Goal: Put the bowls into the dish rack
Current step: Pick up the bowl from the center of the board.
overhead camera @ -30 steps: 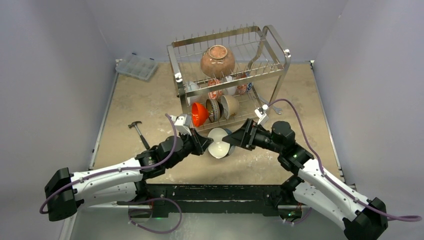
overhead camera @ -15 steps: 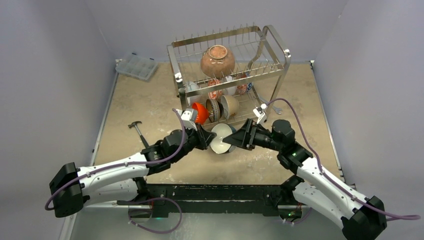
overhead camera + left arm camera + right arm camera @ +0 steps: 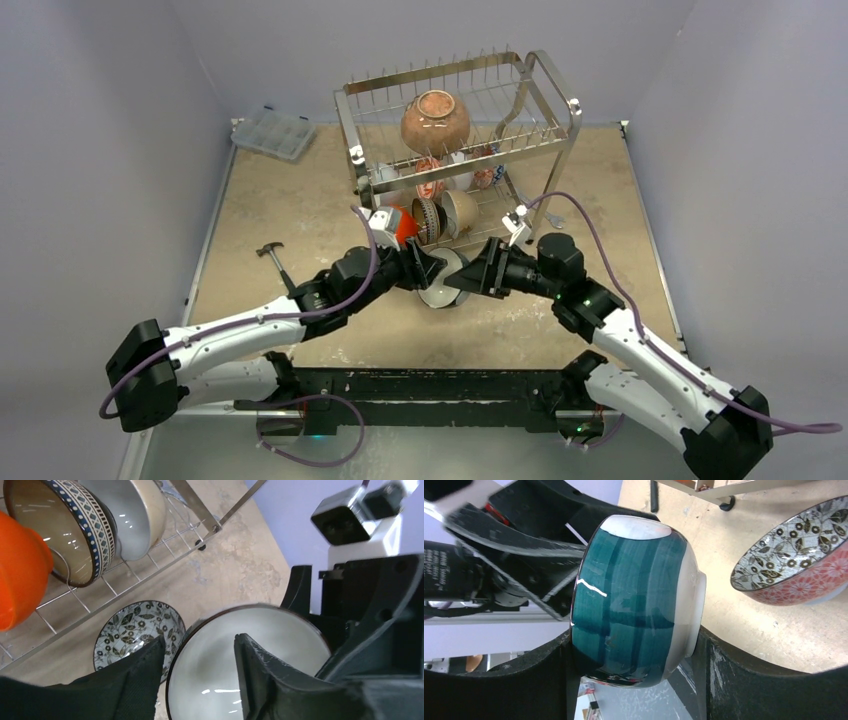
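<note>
Slip hazard — teal bowl (image 3: 634,595) pinched rim-to-foot in right pincer (image 3: 636,645), left pincer (image 3: 200,645) parted astride its rim. Withdraw without snagging.

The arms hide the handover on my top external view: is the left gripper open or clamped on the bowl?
Observer: Open; the left wrist view shows the left gripper with fingers astride the rim of the teal bowl, not pinching it.
Operator: Is the right on it?
Observer: The right gripper brackets it, one finger at the rim, one at the foot; both look in contact.
Operator: Anything on the table nearby?
Observer: A red floral bowl sits upright on the table beside the dish rack.
</note>
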`<state>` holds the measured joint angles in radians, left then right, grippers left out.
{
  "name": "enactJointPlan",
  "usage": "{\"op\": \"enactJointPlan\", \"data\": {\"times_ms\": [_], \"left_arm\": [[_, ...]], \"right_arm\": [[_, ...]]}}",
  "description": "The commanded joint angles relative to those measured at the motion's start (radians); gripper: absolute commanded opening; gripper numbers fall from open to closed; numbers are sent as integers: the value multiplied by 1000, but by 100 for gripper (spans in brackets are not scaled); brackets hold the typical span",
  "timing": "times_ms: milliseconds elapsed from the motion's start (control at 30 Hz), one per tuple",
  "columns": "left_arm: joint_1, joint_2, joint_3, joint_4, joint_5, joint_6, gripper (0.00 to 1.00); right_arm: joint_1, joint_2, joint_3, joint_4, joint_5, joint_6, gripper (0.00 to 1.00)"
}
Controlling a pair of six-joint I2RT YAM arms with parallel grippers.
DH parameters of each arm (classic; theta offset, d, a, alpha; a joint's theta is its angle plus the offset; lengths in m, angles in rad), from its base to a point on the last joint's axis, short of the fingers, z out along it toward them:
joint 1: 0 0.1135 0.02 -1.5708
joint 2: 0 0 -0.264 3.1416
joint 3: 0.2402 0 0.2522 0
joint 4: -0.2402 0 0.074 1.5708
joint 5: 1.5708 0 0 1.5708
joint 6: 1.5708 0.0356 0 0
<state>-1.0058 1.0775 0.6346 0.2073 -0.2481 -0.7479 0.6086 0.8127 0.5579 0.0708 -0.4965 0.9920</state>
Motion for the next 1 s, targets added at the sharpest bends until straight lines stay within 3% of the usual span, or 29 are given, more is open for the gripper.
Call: {"op": "enactJointPlan", "data": {"times_ms": [0, 167, 367, 733, 967], "left_arm": [[62, -3, 45, 55, 109, -45, 55], [89, -33, 53, 3, 132, -28, 68], [106, -88, 80, -117, 126, 18, 74], [107, -154, 50, -192, 127, 11, 75], [107, -167, 48, -221, 141, 7, 75]], "right_arm": [[-10, 23, 85, -27, 19, -73, 0], [-65, 89, 151, -151, 66, -164, 0], [-116, 123, 189, -189, 183, -237, 0], [-124, 163, 317, -218, 561, -445, 0], [-124, 226, 341, -117, 737, -542, 0]]}}
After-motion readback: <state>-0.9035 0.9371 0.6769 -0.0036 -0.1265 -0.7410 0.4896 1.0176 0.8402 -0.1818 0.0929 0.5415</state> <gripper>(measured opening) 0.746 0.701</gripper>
